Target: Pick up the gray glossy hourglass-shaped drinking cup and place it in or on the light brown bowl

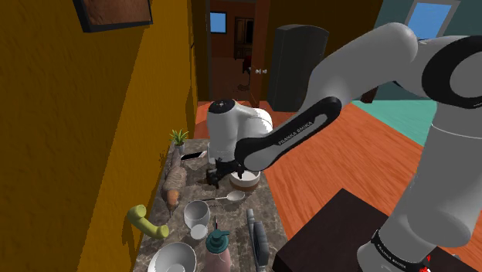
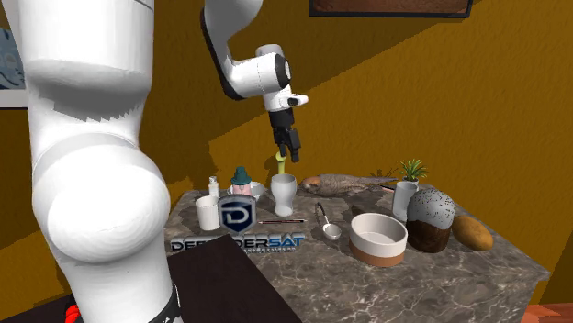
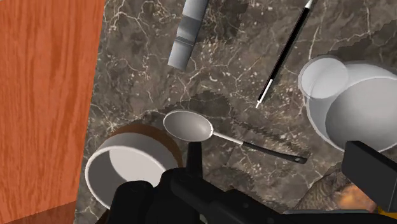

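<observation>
The black gripper [image 2: 288, 149] is seen at upper centre of the second exterior view, fingers spread apart, with nothing held or touched. The pale hourglass cup [image 2: 284, 194] is stood upright on the marble tabletop [image 2: 441, 284] beneath it in the frame, left of the brown-based bowl [image 2: 378, 239].

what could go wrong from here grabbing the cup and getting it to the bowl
The gripper is open, the cup not held; a teal-capped bottle stands near it, so a finger might bump that. The spoon lies between cup and bowl, so a low carry could clip it.
</observation>
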Controlling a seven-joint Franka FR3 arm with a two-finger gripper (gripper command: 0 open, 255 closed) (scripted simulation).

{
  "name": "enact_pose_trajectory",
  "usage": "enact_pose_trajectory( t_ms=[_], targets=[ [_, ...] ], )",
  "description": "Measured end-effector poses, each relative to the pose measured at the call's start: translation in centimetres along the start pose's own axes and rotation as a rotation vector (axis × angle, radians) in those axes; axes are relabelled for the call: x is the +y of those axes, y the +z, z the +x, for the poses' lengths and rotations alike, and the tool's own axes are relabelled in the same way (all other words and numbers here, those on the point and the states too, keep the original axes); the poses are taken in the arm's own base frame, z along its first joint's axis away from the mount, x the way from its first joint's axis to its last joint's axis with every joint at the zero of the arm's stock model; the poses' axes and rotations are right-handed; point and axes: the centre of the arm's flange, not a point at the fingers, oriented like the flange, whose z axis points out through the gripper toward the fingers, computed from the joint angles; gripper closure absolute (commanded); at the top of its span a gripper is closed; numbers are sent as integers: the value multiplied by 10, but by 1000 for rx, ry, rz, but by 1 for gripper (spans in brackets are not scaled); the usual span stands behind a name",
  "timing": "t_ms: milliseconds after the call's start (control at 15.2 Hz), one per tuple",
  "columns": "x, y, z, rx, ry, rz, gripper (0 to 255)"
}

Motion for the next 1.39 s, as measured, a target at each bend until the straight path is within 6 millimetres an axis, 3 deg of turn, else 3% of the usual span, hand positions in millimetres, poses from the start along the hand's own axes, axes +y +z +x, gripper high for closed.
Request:
enact_pose_trajectory(
  t_ms=[594, 1122, 1386],
  targets=[
    [-93, 79, 8, -22, 10, -32, 0],
    [-103, 124, 9, -25, 12, -37, 0],
    [-103, 130, 7, -24, 12, -37, 0]
  ],
)
